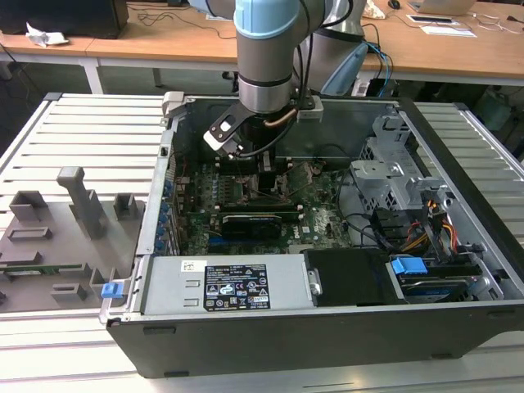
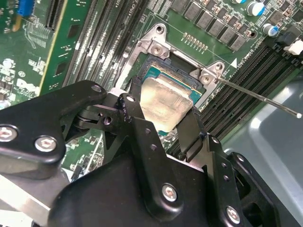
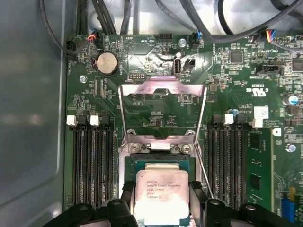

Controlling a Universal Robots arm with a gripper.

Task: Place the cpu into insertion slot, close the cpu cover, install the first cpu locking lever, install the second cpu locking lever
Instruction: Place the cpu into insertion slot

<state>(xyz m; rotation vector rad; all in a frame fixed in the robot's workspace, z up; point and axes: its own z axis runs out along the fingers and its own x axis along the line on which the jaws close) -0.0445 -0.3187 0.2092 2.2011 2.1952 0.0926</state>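
I am working the first step: setting the chip (image 3: pixel 162 196) into its socket (image 3: pixel 158 147) on the board (image 3: pixel 239 90). The jaws are standing only as far apart as the chip is wide, with one finger (image 2: pixel 137 101) at each of two opposite edges. They appear to be pinching it, though I cannot be sure the pads are pressing. The chip is lying between the jaws, directly over the socket and very close to it; I cannot tell whether it is seated yet. Just beyond the jaws the cover (image 3: pixel 142 90) is standing flipped open, its window showing the board behind it. A thin lever (image 2: pixel 258 98) is sticking out free beside the jaws. As I judge it, seating calls for keeping the chip level and square with the socket, using no force.
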